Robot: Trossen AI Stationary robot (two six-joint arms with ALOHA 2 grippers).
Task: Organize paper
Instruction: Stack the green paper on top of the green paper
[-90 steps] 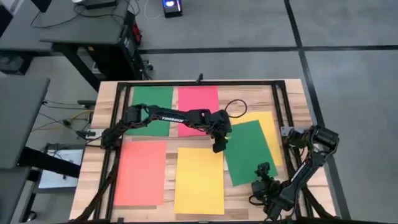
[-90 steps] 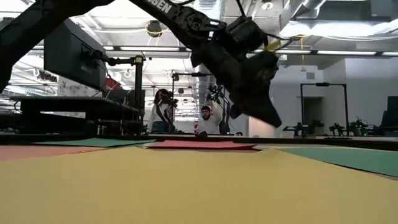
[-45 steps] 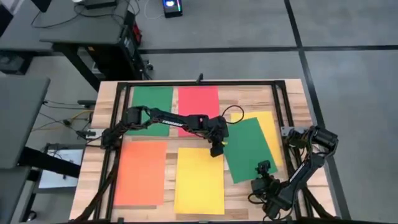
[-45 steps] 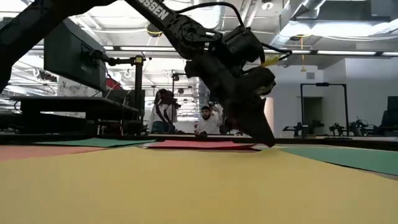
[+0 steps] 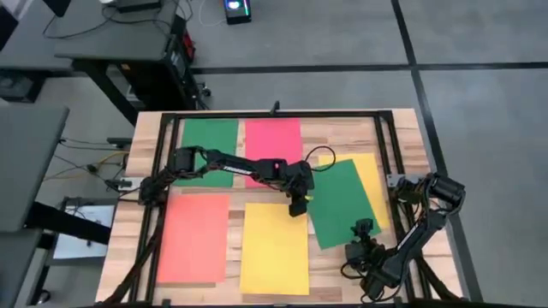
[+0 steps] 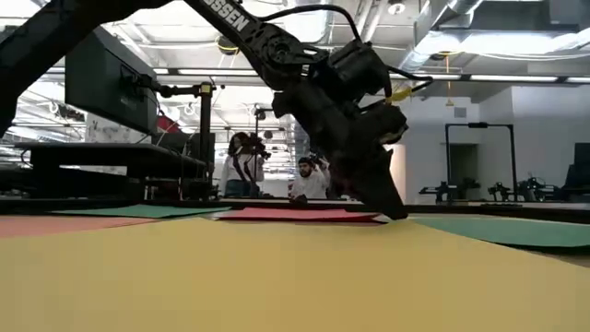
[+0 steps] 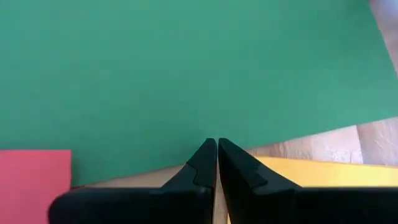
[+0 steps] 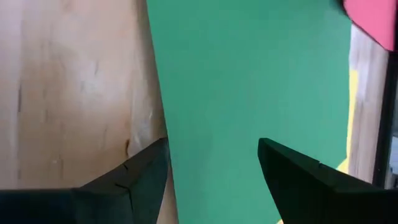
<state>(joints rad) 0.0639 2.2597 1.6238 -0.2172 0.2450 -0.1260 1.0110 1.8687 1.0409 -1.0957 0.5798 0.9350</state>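
Tilted green sheet (image 5: pixel 342 204): lying askew at the tabletop's (image 5: pixel 402 137) right centre, long axis running roughly eleven to five. Left end effector (image 5: pixel 297 206), fingers pressed together, is touching down at its nine-o'clock edge (nearer arm). Right end effector (image 5: pixel 363 233), fingers spread, is hovering over its five-o'clock corner.

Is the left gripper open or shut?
Shut: in the left wrist view the left gripper fingertips touch, above the tilted green sheet edge.

Six flat paper sheets (image 5: pixel 274 248) on table, tilted green sheet (image 5: pixel 342 204) overlapping yellow
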